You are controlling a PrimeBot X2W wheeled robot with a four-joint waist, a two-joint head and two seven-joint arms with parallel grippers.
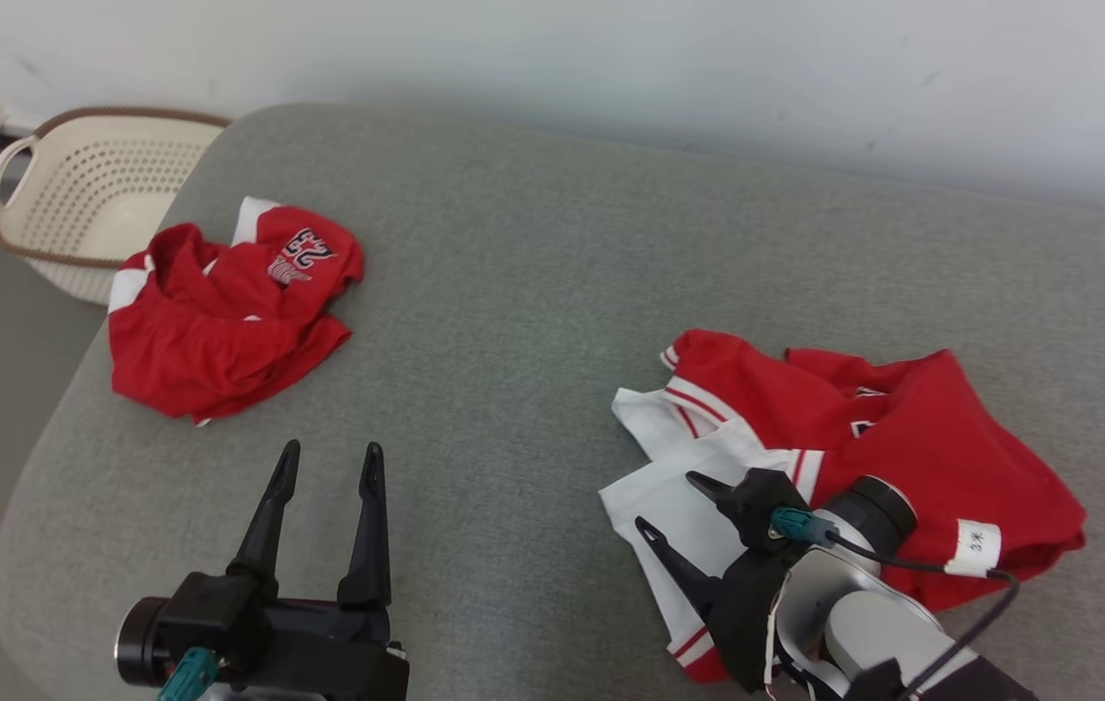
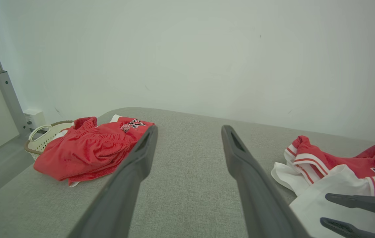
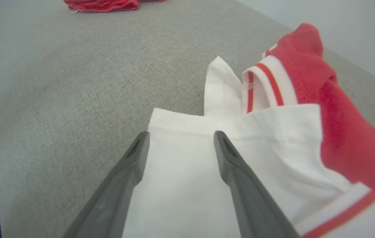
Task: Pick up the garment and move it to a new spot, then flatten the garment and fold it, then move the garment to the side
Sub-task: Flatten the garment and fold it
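Risk lay at 4 o'clock: the right tool [image 1: 667, 500], released, hung over the white panel [image 1: 718, 453] of the red jersey [image 1: 902, 438] and could pinch one layer only; the left tool [image 1: 332, 448] was released too.

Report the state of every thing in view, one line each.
red and white shirt: crumpled, not yet flattened or folded.
red shorts: bunched in a heap, untouched.
basket: upright, behind the shorts.
left hand: open, holding nothing.
right hand: open, fingers over the shirt's white part, not gripping it.
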